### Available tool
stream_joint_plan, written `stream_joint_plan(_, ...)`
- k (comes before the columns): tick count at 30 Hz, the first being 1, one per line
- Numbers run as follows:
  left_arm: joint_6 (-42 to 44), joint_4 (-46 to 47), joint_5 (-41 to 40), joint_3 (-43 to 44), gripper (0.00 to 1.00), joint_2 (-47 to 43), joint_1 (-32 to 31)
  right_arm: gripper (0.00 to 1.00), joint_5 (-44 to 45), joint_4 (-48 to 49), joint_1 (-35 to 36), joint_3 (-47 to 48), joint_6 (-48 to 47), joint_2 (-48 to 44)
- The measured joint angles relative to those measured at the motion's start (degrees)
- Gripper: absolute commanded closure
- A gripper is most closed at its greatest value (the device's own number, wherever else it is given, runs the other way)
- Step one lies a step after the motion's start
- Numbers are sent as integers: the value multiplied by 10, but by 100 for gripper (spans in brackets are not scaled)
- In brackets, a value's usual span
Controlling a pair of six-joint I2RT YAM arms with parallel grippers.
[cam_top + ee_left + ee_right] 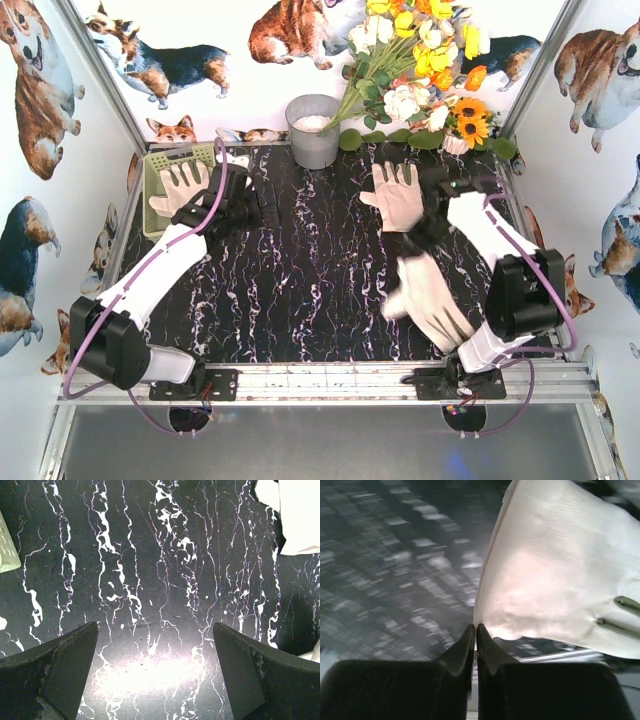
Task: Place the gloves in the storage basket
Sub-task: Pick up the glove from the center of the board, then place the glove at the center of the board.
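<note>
My right gripper (pixel 403 258) (pixel 476 626) is shut on the edge of a cream-white glove (pixel 432 297) (pixel 560 570), which hangs blurred over the near right of the table. A second glove (pixel 398 195) lies flat on the black marble top behind it. Another glove (pixel 181 186) rests in the pale yellow-green storage basket (pixel 152 170) at the far left, whose corner (pixel 7 545) shows in the left wrist view. My left gripper (pixel 258 200) (pixel 155 625) stands open just right of the basket, with only bare tabletop between its fingers. White fabric (pixel 300 520) shows at that view's upper right.
A round grey metal bucket (pixel 313 130) stands at the back centre. A bunch of artificial flowers (pixel 420 70) leans over the back right corner. Walls with dog prints close in the table on three sides.
</note>
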Motion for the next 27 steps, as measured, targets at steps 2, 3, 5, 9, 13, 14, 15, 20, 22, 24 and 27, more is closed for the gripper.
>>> stream_joint_plan(2, 3, 1, 1, 6, 8, 4, 0, 100, -27, 14, 13, 56, 15, -11)
stream_joint_plan(3, 3, 1, 1, 10, 8, 4, 0, 100, -40, 22, 23, 87, 24, -13)
stream_joint_plan(5, 4, 2, 0, 21, 8, 4, 0, 100, -64, 49, 48, 140, 46, -13)
stream_joint_plan(9, 5, 5, -5, 46, 8, 2, 1, 100, -100, 130, 101, 186, 91, -18)
stream_joint_plan(13, 5, 2, -15, 49, 8, -8, 3, 100, -114, 240, 134, 132, 118, -60)
stream_joint_plan(14, 6, 0, -17, 49, 8, -10, 3, 100, -115, 272, 136, 104, 123, -80)
stream_joint_plan(15, 6, -2, -17, 49, 8, -11, 4, 100, -115, 303, 137, 73, 128, -101)
stream_joint_plan(20, 5, -22, -19, 49, 8, -12, 4, 100, -85, 424, 136, -116, 161, -230)
stream_joint_plan(22, 5, -30, -19, 49, 8, -12, 4, 100, -68, 426, 136, -163, 163, -270)
stream_joint_plan(24, 5, -37, -19, 49, 8, -12, 4, 100, -56, 416, 136, -183, 162, -297)
stream_joint_plan(27, 5, -39, -19, 49, 8, -12, 4, 100, -50, 409, 136, -177, 147, -309)
